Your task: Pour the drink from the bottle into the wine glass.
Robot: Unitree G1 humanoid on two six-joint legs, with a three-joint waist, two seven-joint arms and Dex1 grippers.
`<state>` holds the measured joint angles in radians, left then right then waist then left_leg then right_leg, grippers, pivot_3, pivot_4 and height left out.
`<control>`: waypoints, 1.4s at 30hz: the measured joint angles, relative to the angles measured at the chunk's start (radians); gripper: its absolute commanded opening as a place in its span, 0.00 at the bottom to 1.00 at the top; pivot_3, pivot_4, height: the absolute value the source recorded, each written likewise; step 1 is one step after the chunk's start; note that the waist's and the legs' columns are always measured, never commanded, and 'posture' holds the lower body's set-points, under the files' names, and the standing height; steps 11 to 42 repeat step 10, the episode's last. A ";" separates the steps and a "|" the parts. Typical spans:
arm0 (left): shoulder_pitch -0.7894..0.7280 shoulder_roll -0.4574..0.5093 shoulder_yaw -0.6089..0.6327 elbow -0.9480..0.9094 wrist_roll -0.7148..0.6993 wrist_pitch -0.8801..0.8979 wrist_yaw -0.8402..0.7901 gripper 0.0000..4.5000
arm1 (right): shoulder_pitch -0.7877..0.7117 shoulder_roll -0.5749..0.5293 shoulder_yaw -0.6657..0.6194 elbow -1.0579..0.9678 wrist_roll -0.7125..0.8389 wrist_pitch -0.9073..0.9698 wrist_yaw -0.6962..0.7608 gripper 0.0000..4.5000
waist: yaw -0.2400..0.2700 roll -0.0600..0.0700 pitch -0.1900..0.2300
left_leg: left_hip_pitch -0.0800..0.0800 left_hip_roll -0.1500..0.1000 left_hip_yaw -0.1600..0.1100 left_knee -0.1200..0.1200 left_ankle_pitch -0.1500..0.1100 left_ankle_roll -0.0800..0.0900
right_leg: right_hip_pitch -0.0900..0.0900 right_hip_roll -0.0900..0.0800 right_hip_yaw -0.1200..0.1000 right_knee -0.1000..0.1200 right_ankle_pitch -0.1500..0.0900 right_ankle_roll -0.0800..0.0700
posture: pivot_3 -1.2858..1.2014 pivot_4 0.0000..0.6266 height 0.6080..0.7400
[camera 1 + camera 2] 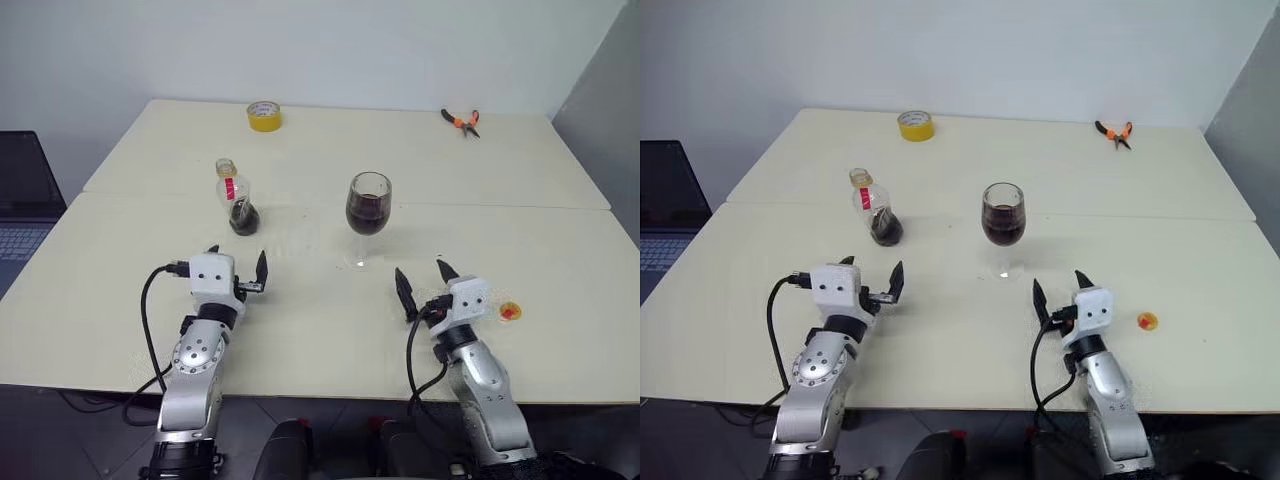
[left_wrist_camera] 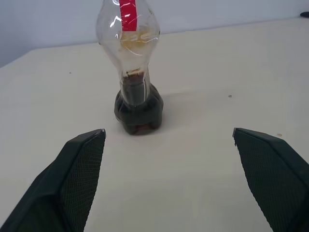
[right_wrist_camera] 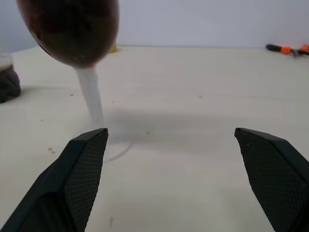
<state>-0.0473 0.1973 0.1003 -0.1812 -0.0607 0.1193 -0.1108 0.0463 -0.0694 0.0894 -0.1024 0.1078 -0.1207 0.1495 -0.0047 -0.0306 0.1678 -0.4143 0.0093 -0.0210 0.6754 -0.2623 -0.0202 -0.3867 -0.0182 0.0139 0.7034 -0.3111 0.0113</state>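
While the bottle (image 1: pixel 236 200) stands upright on the bench (image 1: pixel 300 330) with a little drink (image 1: pixel 243 217) left in its base, the wine glass (image 1: pixel 368 215) beside it is about half full. The left gripper (image 1: pixel 237 262) and right gripper (image 1: pixel 424 278) hover short of them, jaws wide and empty.

From the left wrist, the bottle stands ahead between the spread fingers (image 2: pixel 77 174).

From the right wrist, the glass's stem rises near one finger.

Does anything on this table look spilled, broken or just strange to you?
No spill shows. The small clear plastic bottle looks crumpled, pinched in at its waist, and stands uncapped with dark dregs at the bottom. A small orange cap lies far off, beside the right pincer. The stemmed wine glass stands upright.
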 measured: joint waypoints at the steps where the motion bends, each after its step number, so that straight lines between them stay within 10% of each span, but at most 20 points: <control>1: 0.002 -0.001 -0.003 0.000 0.000 -0.005 -0.003 1.00 | -0.008 0.005 -0.009 0.018 -0.004 -0.013 -0.004 1.00 | 0.000 0.000 0.000 | 0.000 0.000 0.000 0.000 0.000 0.000 | 0.000 0.000 0.000 0.000 0.000 0.000 | 0.52 0.24 1.00; 42: 0.015 -0.006 -0.017 0.002 0.000 -0.057 -0.014 1.00 | -0.062 0.007 -0.048 0.095 -0.008 -0.068 0.001 1.00 | 0.000 0.000 0.000 | 0.000 0.000 0.000 0.000 0.000 0.000 | 0.000 0.000 0.000 0.000 0.000 0.000 | 0.52 0.24 1.00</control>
